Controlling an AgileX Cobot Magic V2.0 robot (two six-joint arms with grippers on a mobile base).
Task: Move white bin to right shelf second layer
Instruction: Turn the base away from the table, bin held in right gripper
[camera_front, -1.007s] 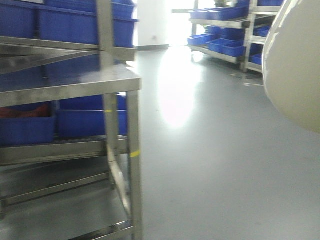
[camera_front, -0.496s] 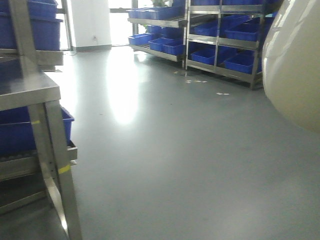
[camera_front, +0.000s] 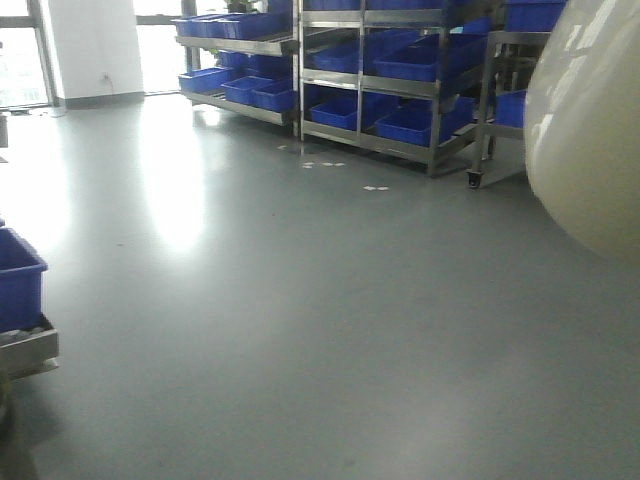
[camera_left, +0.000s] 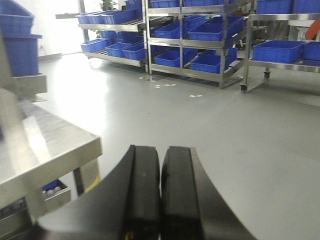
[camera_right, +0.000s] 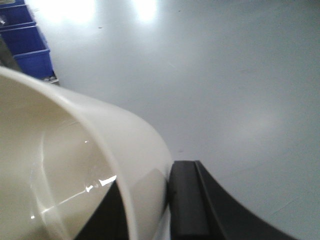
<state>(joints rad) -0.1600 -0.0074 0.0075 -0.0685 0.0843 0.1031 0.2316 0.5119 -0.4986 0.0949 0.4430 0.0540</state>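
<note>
As the base has turned rightward over the last second, the front view has emptied. The steel table that filled the near left is gone from frame. Only a blue crate on a steel ledge shows at the left edge. The far shelves have slid in toward centre. The bin sits at the right edge exactly as before, so it rides with the rig. My read is that the pick is done and we are in transit, with placing not begun. I cannot tell from here which rack is the target, and no roller level is visible. The floor is smooth grey and glossy, with window glare in patches. The bin's outside is cream-white, shiny and strongly rounded.

Left wrist view:
- The left gripper has its fingers pressed together with nothing between them; the pads are matte black and gently curved.
- The table is near left, brushed steel with a square edge.
- The shelves are far across the floor, a steel frame loaded with blue crates.
- A wheeled cart stands far right.

Right wrist view:
- The right gripper is clamped on the bin's wall near the rim, with the outer finger against the outside and the inner one dark inside.
- The bin is held up off the floor, and its inside is empty.
- The plastic is thin, slick and hard, so I judge it could slip or swing.
</note>
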